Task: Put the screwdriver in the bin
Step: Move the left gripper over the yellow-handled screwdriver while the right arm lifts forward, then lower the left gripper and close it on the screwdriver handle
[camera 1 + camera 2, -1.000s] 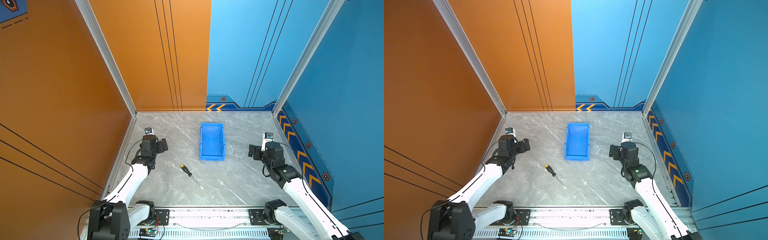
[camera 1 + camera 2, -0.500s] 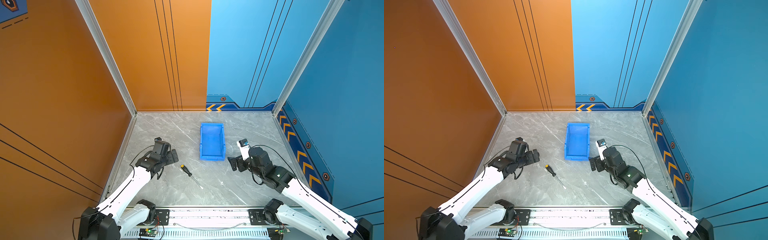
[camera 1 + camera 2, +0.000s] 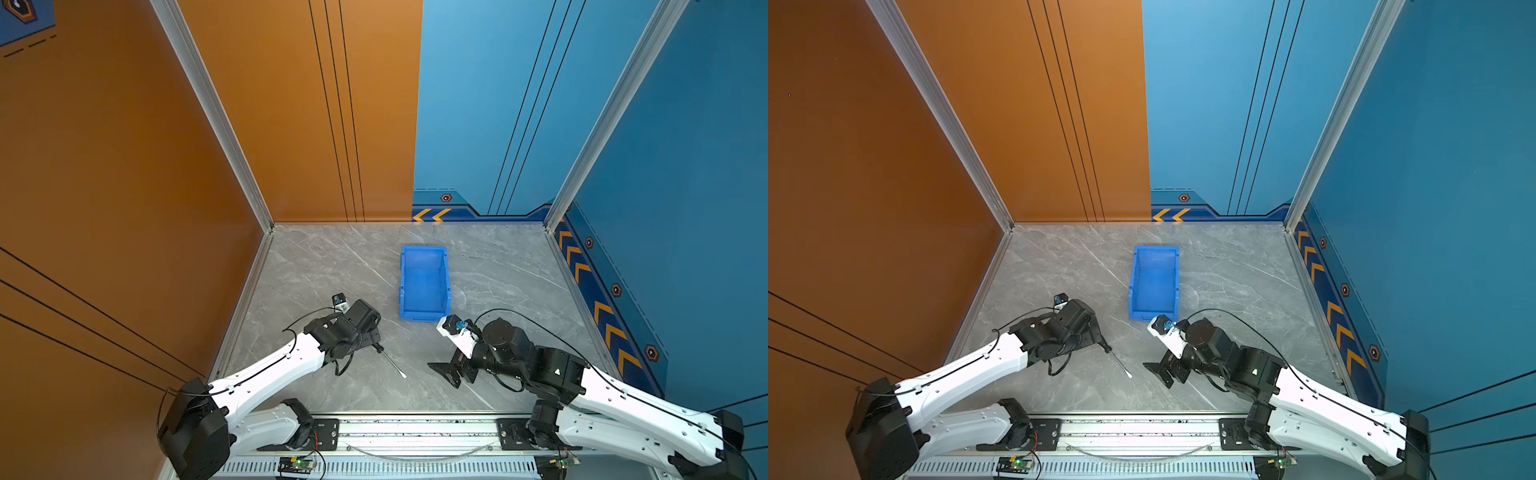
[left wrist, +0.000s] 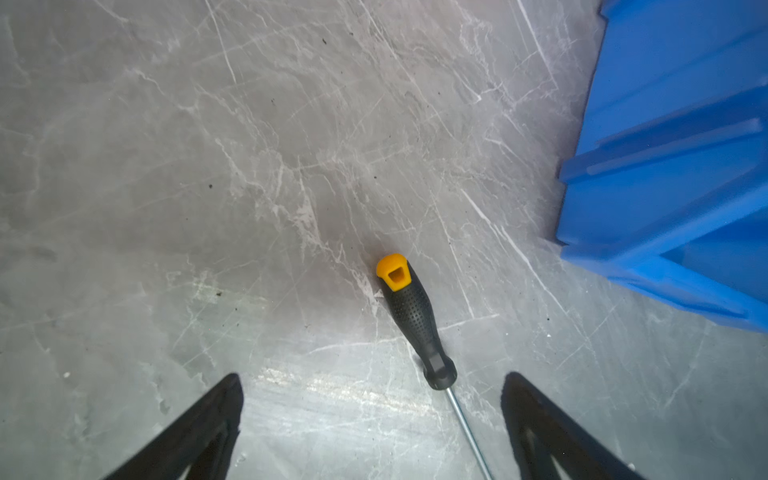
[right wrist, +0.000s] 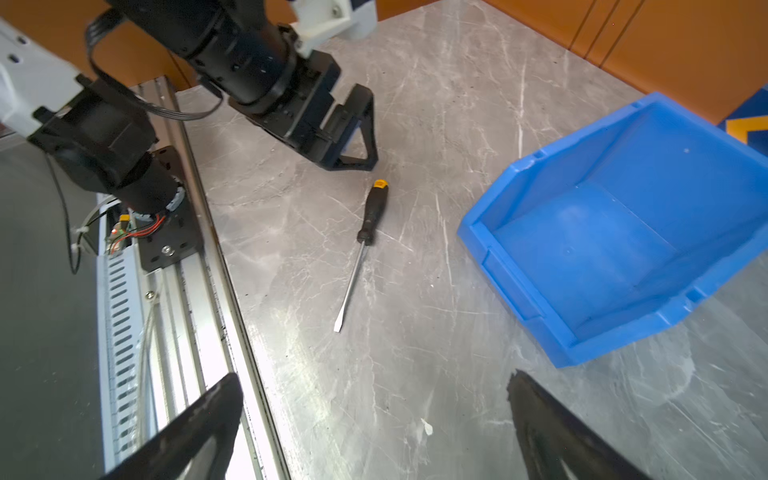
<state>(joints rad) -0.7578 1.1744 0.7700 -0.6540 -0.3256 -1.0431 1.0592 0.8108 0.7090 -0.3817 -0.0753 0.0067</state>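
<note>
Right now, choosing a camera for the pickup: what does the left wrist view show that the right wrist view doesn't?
Left wrist only: the screwdriver handle's dotted grip, the bin's ribbed outer wall. Right wrist only: the flat tip, the bin's empty inside, the left gripper open by the cap. Both: the screwdriver flat on the table, the bin.

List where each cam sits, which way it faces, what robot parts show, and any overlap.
Left wrist: behind the left gripper, facing down at the table; sees screwdriver handle, bin corner, its own open fingers.
Right wrist: behind the right gripper, facing across the table; sees screwdriver, bin, left gripper, own open fingers.
Top views: high above the base rail, facing down; whole table, left arm, right arm.
Shared: all views hold screwdriver and bin.
</note>
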